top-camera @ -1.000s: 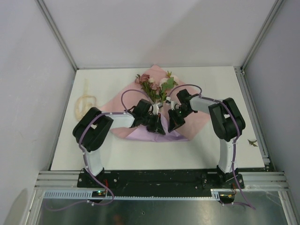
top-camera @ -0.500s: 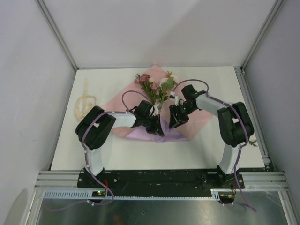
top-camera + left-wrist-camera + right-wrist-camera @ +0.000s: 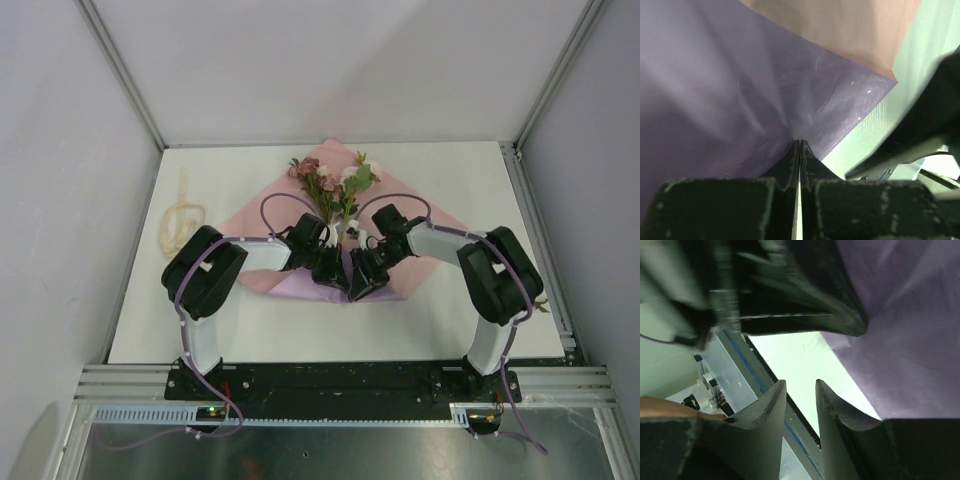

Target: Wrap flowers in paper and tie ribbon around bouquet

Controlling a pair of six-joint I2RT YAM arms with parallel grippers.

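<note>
The paper (image 3: 262, 226) lies as a pink diamond on the table, its near corner folded up to show the lilac face (image 3: 740, 75). The flowers (image 3: 330, 183), pink and dark red roses with green leaves, rest on its far half, stems pointing toward me. My left gripper (image 3: 335, 274) is shut on the lilac fold, which puckers at its tips (image 3: 800, 142). Just to its right, my right gripper (image 3: 357, 283) stands open with nothing between its fingers (image 3: 800, 383); lilac paper (image 3: 905, 340) is beside it. The ribbon (image 3: 183, 218) lies coiled at the far left.
The white table (image 3: 480, 320) is bounded by aluminium rails and grey walls on three sides. A small dark scrap (image 3: 540, 303) lies by the right rail. The black mounting bar (image 3: 330, 380) runs along the near edge.
My right gripper went from shut to open and moved left and nearer, ending beside the left gripper. The left gripper stayed shut, almost in place.
</note>
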